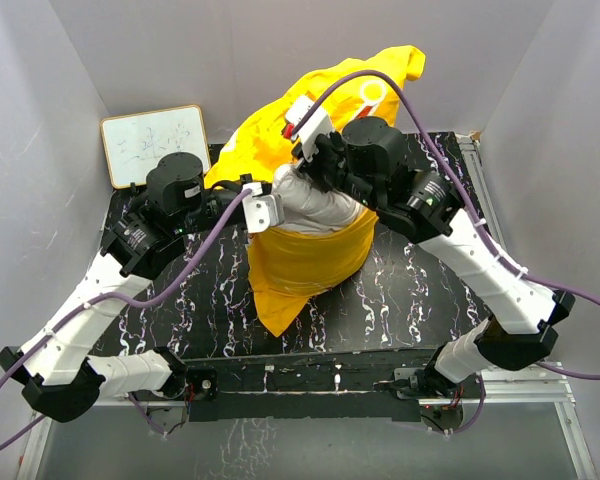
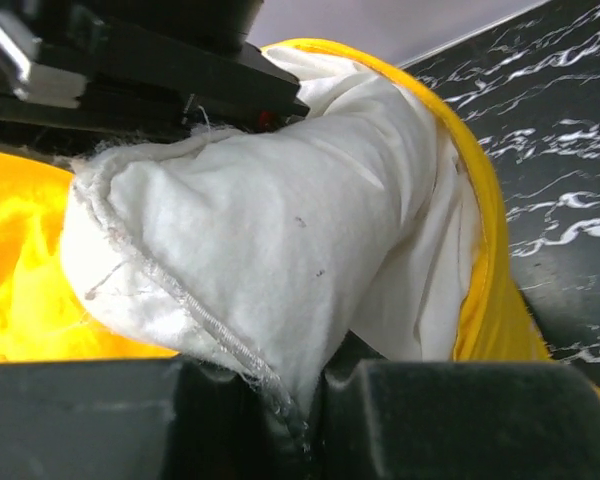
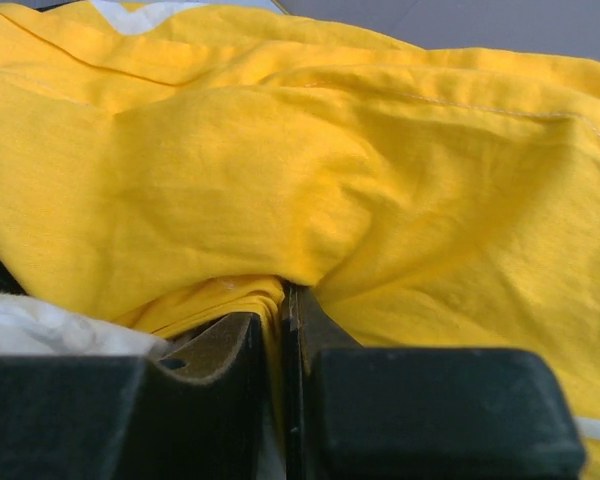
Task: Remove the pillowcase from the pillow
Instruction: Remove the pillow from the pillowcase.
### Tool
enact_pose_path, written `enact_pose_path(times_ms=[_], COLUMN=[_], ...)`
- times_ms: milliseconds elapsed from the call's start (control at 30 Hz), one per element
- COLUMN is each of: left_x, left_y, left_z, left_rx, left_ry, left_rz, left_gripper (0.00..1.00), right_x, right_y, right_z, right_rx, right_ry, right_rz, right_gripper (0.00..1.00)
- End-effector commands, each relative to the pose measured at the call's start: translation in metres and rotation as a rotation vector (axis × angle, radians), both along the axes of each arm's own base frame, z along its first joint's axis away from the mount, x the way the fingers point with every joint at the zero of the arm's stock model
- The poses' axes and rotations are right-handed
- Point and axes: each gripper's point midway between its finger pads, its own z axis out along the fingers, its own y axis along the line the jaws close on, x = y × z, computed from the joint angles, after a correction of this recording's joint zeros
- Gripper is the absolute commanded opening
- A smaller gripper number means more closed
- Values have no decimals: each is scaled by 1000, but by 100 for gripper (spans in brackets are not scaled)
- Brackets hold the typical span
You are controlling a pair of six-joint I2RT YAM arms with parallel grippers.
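Note:
The white pillow point(image 1: 315, 207) pokes out of the bright yellow pillowcase point(image 1: 305, 262) at the middle of the table. My left gripper point(image 1: 280, 200) comes in from the left and is shut on the pillow's seamed corner. In the left wrist view that corner of the pillow point(image 2: 280, 220) is pinched in the left gripper point(image 2: 310, 388), with the pillowcase point(image 2: 492, 240) bunched round it. My right gripper point(image 1: 318, 165) reaches over from the right and is shut on a fold of the pillowcase point(image 3: 330, 170). The fold runs down into the right gripper point(image 3: 283, 322), and a bit of pillow point(image 3: 40, 325) shows at the left.
A small whiteboard point(image 1: 155, 145) leans at the back left corner. The black marbled table point(image 1: 410, 290) is walled by grey panels on three sides. The rest of the pillowcase trails up against the back wall at the right. A purple cable point(image 1: 420, 120) arcs over the right arm.

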Motion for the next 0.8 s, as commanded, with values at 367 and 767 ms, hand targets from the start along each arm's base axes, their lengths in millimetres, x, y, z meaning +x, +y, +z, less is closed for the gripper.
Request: enact_pose_path(times_ms=[367, 767], left_x=[-127, -137], left_y=[14, 25], left_z=[-112, -128], left_rx=[305, 348], left_ry=[296, 279], left_rz=[-431, -457], left_gripper=[0, 0], right_x=[101, 121], right_y=[-87, -97], right_z=[78, 78], right_rx=[343, 402], right_ry=[-186, -194], right_rz=[-449, -518], right_gripper=[42, 30])
